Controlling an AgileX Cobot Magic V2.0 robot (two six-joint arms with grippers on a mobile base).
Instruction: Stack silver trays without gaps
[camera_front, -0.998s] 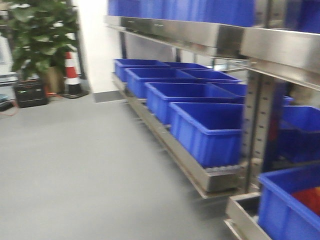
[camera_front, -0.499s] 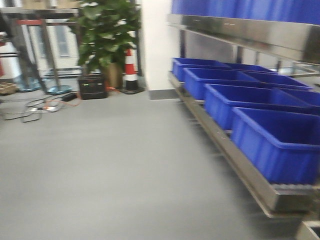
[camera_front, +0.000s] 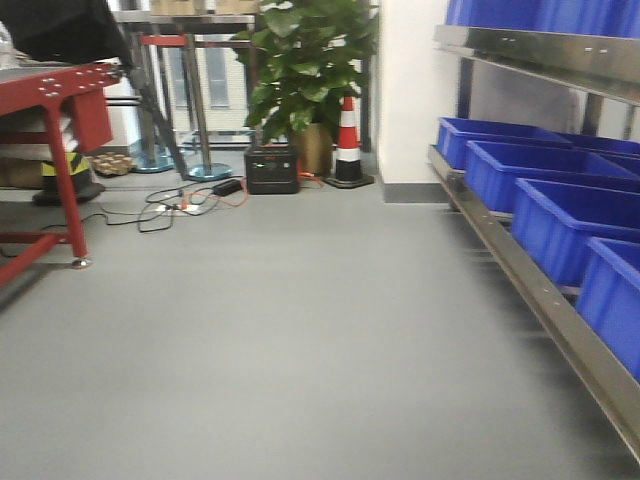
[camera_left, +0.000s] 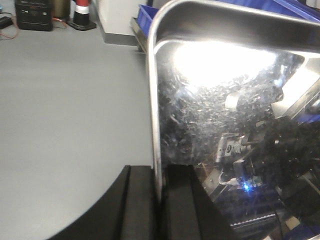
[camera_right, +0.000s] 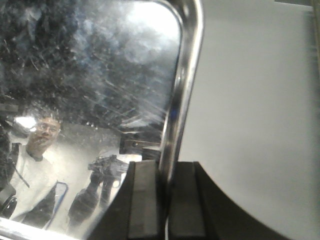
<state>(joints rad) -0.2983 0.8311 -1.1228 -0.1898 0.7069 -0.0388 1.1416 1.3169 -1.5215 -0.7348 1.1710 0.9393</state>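
Note:
A mirror-shiny silver tray (camera_left: 225, 100) fills the left wrist view, held up above the grey floor. My left gripper (camera_left: 160, 172) is shut on its thin left rim, one black finger on each side. The same kind of silver tray (camera_right: 90, 80) fills the right wrist view. My right gripper (camera_right: 165, 167) is shut on its right rim. I cannot tell whether this is one tray or two. Neither tray nor gripper shows in the front view.
Blue bins (camera_front: 560, 215) stand in a row on a low steel rack (camera_front: 560, 320) along the right. A red-framed table (camera_front: 50, 110) stands at the left. A potted plant (camera_front: 305, 60), a traffic cone (camera_front: 348, 140), a black box (camera_front: 272, 168) and floor cables (camera_front: 170, 208) are far ahead.
The front view has swung left: the blue bins slid toward the right edge, and the red-framed table has come into view.

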